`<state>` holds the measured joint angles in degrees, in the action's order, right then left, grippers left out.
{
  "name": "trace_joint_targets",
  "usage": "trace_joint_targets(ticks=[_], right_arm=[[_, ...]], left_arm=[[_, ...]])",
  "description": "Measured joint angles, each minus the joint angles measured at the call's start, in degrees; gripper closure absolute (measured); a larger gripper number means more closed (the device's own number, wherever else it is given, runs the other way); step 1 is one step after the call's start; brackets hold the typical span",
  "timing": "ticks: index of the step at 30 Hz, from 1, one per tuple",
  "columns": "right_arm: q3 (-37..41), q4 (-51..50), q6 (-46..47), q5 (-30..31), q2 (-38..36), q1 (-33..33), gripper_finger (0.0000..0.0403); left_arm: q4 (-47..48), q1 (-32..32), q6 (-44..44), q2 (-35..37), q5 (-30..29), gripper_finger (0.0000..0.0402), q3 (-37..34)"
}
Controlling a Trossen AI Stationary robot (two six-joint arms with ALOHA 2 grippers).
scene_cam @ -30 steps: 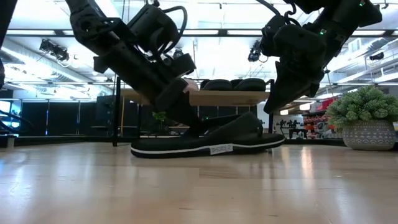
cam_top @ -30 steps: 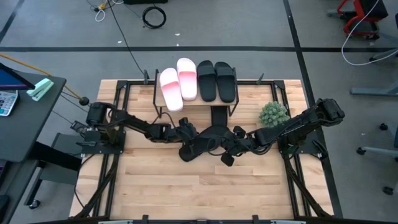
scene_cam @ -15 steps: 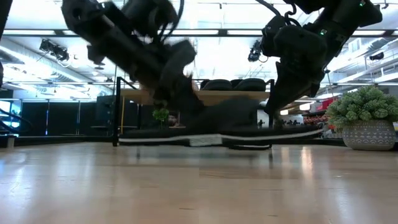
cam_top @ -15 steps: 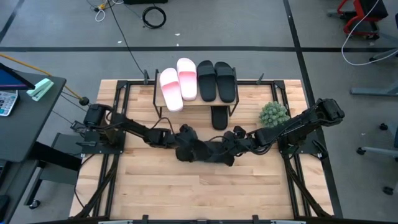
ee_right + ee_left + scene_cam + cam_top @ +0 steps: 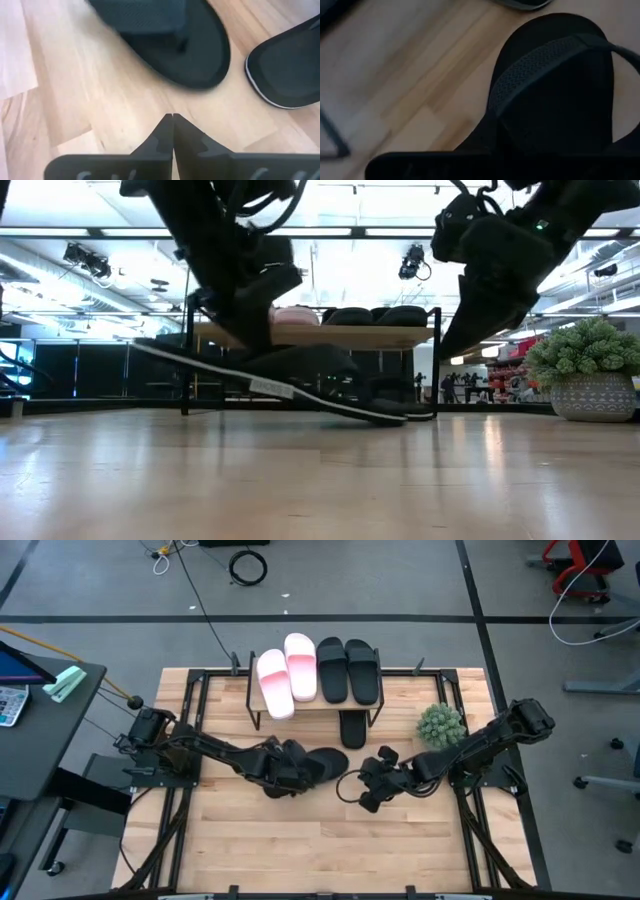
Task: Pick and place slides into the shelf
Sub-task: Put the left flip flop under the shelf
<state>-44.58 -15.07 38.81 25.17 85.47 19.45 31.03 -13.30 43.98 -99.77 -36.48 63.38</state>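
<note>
**A:** Overhead first. What do you see on the shelf (image 5: 312,710)?

**B:** Two pink slides (image 5: 286,670) and two black slides (image 5: 348,668) lie on its top plank. A fifth slide (image 5: 352,728) sits on the lower level, its end coming out at the front. The loose black slide (image 5: 318,764) is on the table in front of the shelf, under the left gripper (image 5: 285,770). Half a second ago both grippers were crowded over this slide; now the right gripper (image 5: 372,788) has hardly moved, and the slide went with the left arm.

**A:** And from table height?

**B:** The slide (image 5: 275,383) is tilted: the left end (image 5: 250,335) is raised, the other end touches the wood. A second ago it lay flat. The right gripper (image 5: 470,330) hangs beside it, not touching.

**A:** The left wrist camera?

**B:** It shows the strap and the footbed very close. The fingers are closed on the slide's strap, I judge, though the contact itself is hidden.

**A:** The right wrist camera?

**B:** Its two fingers (image 5: 161,135) are pressed together, holding nothing, above bare wood near the slide (image 5: 172,42).

**A:** What does it mean for the task?

**B:** I think the left arm alone now carries the last slide; it must still reach the lower level.
</note>
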Motion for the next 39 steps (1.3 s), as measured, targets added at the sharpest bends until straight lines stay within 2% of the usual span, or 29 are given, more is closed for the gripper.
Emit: trace_joint_targets(ticks=[5,10,16,26,35,39], right_arm=[[0.00,0.00,0.53,0.02,0.00,0.65,0.0393],[0.00,-0.03,1.51,0.07,0.00,0.65,0.0391],[0.00,-0.09,1.53,0.05,0.00,0.65,0.0391],[0.00,-0.35,1.54,0.07,0.00,0.62,0.0391],[0.00,-0.35,2.62,0.19,0.00,1.55,0.0391],[0.00,-0.35,2.62,0.17,0.00,2.10,0.0393]], left_arm=[[5.57,0.88,13.01,0.00,0.03,0.0396,0.25],[10.29,0.81,19.02,0.00,-0.02,0.0394,0.28],[12.05,1.83,25.01,-0.42,-3.89,0.0397,0.28],[3.54,3.70,25.09,-0.39,-4.32,0.0354,0.28],[-3.17,4.55,17.34,-0.39,-4.16,0.0300,0.28],[-3.19,5.08,17.09,-0.39,-0.90,0.0277,0.28]])
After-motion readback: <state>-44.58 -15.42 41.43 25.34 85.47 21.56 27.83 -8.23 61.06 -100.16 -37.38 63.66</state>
